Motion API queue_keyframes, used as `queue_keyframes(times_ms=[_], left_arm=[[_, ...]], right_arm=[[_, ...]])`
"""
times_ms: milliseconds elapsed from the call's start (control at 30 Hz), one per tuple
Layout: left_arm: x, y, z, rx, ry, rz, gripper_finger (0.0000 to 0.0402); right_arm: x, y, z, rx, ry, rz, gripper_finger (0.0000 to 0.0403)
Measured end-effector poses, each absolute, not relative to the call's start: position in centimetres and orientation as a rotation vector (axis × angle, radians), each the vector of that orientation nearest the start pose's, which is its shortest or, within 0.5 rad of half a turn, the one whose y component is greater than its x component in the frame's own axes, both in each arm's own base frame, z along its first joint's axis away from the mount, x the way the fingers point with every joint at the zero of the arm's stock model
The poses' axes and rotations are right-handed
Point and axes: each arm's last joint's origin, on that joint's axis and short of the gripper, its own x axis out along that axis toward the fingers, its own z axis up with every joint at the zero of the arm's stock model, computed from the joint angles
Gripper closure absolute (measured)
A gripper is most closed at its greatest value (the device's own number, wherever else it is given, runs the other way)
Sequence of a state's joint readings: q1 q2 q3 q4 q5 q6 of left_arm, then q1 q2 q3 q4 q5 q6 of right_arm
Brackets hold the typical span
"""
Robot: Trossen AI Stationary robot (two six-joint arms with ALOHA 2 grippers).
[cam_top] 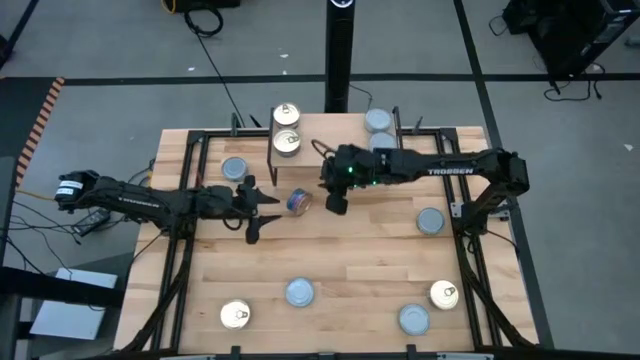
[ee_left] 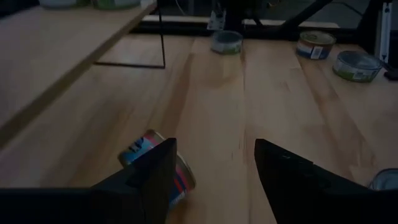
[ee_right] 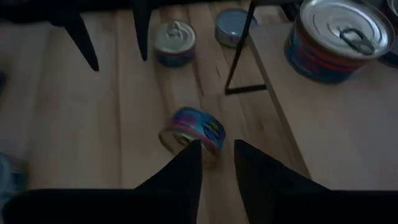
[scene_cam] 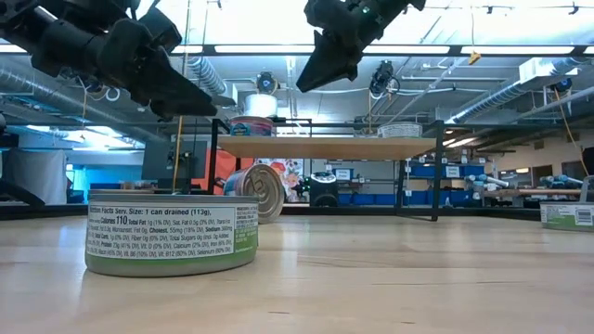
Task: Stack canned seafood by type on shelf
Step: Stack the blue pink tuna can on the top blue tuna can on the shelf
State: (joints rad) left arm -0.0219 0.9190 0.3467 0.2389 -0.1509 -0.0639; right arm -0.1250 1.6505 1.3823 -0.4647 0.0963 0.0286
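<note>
One tin of canned seafood (cam_top: pixel 299 201) lies tipped on its side on the table in front of the shelf (cam_top: pixel 325 128); its blue and pink label shows in the right wrist view (ee_right: pixel 189 130). Two gold-topped tins (cam_top: pixel 287 143) stand on the shelf's left end. Two blue-grey ones stand on its right end. My left gripper (cam_top: pixel 262 212) hovers part open just left of the tipped tin (ee_left: pixel 155 165), which one finger partly hides. My right gripper (ee_right: pixel 217 149) hangs above the tipped tin, slanting down, its fingers a narrow gap apart with nothing between them.
Loose tins stand about the table: a blue-grey one (cam_top: pixel 234 168) at the far left, another (cam_top: pixel 430 220) at the right. Several more (cam_top: pixel 300 292) stand along the near edge; one of these (scene_cam: pixel 172 232) fills the low view's foreground. Black frame rails (cam_top: pixel 190 170) border the table.
</note>
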Motion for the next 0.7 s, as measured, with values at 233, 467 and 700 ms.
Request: queue_keyframes(times_ms=[233, 467, 700], left_arm=[[19.7, 0.0, 19.4, -0.056, 0.372, 0.146, 0.0179], [19.9, 0.1, 18.9, -0.047, 0.395, 0.184, 0.0179], [20.0, 0.2, 19.0, -0.074, 0.379, 0.218, 0.0179]], right_arm=[[36.0, -3.6, 28.3, -0.013, 0.763, -0.283, 0.0279], [35.9, -2.7, 26.0, 0.003, 0.748, -0.27, 0.0303], [36.0, -2.0, 24.9, 0.0, 0.695, -0.252, 0.0311]])
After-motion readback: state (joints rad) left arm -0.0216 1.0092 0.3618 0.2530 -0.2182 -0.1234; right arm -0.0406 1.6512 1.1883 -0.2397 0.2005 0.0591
